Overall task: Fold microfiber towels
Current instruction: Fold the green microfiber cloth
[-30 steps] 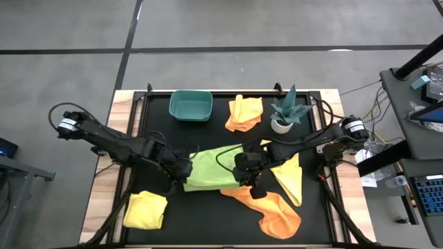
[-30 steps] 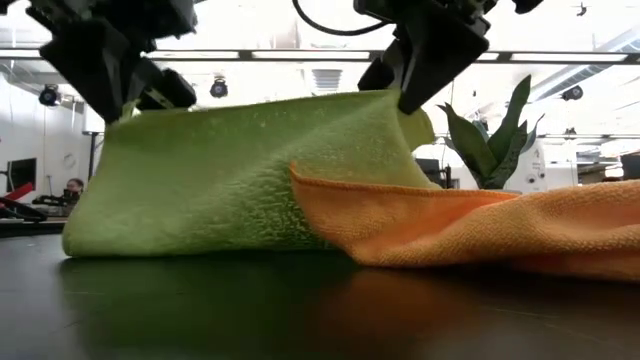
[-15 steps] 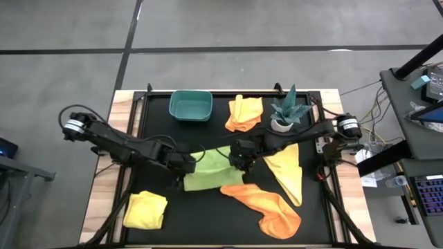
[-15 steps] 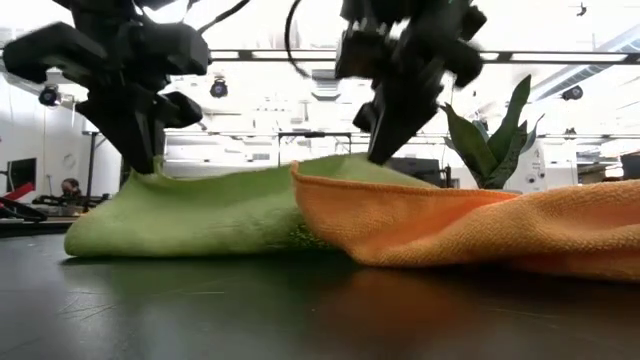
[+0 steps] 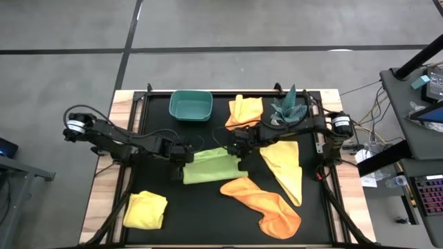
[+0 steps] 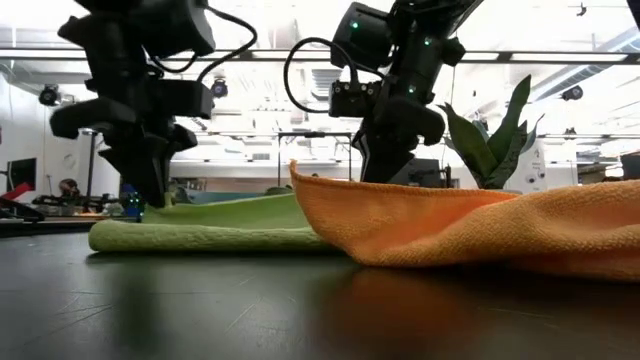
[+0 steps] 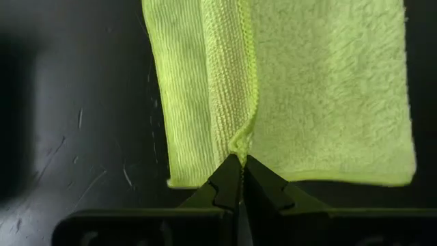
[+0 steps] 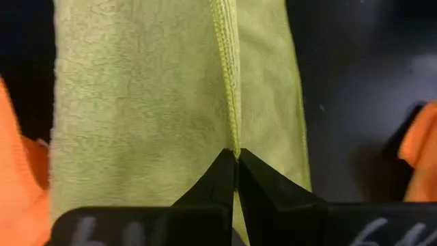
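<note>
Now the lime green towel [image 5: 210, 167] is nearly doubled over on the black table mat [image 5: 159, 221], its upper layer still held up by the grippers, where a second ago it was held up like a tent between the two arms and half a second ago it was already sagging down. Both grippers have carried its lifted edge over toward the far side and are lowering it, so the hemmed edge is held just above the lower layer, a little short of the far border, as the wrist views show. The left gripper [image 7: 239, 179] is pinched tight on that hem at one corner, and the right gripper [image 8: 236, 171] is clamped on the same hem at the other corner; neither has let go. In the low view the towel [image 6: 215, 228] has a thick rounded fold in front, its upper layer rising behind to the grippers, with the crumpled orange towel [image 5: 266, 205] overlapping its near right end. The first fold looks not quite laid down yet; lowering and releasing the edge appears to be what remains of this step. Other towels wait: a yellow one [image 5: 287, 169] beside the right arm, another [image 5: 146, 209] bunched at the near left, an orange one [image 5: 244, 113] between the teal bin [image 5: 190, 106] and the potted plant [image 5: 287, 109].
</note>
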